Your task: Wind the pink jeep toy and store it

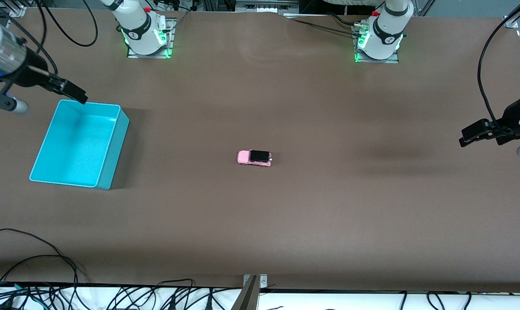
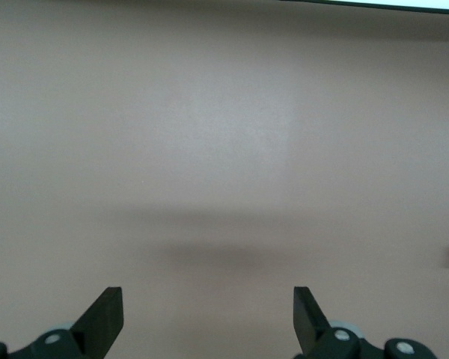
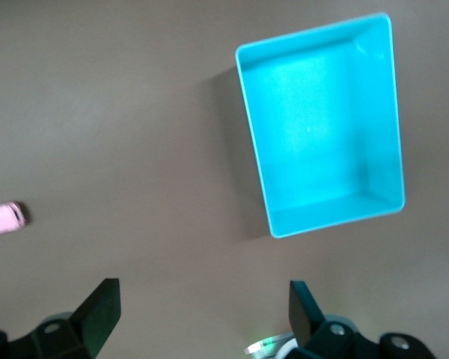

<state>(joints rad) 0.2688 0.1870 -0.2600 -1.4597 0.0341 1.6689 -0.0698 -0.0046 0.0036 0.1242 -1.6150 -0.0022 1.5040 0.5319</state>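
The pink jeep toy (image 1: pixel 254 157) stands on its wheels near the middle of the brown table; it also shows at the edge of the right wrist view (image 3: pixel 3 219). An empty turquoise bin (image 1: pixel 76 146) sits toward the right arm's end of the table, its bare floor facing the right wrist camera (image 3: pixel 314 127). My right gripper (image 1: pixel 76 94) hangs open over the bin's rim on the robots' side, with nothing between its fingers (image 3: pixel 204 307). My left gripper (image 1: pixel 468 135) hovers open over bare table at the left arm's end, well away from the jeep, and is empty (image 2: pixel 208 310).
The two arm bases (image 1: pixel 147 34) (image 1: pixel 378 38) stand along the table's edge farthest from the front camera. Black cables (image 1: pixel 40 262) lie along the edge nearest that camera, and another cable (image 1: pixel 484 82) loops above the left arm's end.
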